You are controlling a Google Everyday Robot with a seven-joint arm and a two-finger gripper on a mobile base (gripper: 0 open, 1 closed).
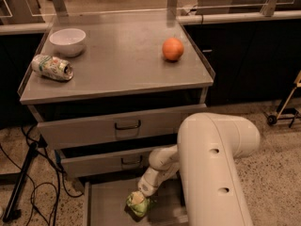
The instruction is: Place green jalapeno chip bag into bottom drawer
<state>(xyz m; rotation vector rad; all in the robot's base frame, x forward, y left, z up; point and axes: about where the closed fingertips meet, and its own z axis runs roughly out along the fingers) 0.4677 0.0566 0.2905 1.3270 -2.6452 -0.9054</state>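
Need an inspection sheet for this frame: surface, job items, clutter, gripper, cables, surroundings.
Surface: grey steel cabinet top, carrying loose items.
Job's things: green jalapeno chip bag inside the pulled-out bottom drawer; contact with the floor unclear.
Clutter: white bowl, crushed can on its side, orange, all on the top.
Grippers: gripper down in the bottom drawer, right at the bag.
Cables: black cables looped on the floor, left of the cabinet.
Surroundings: two upper drawers; speckled floor.
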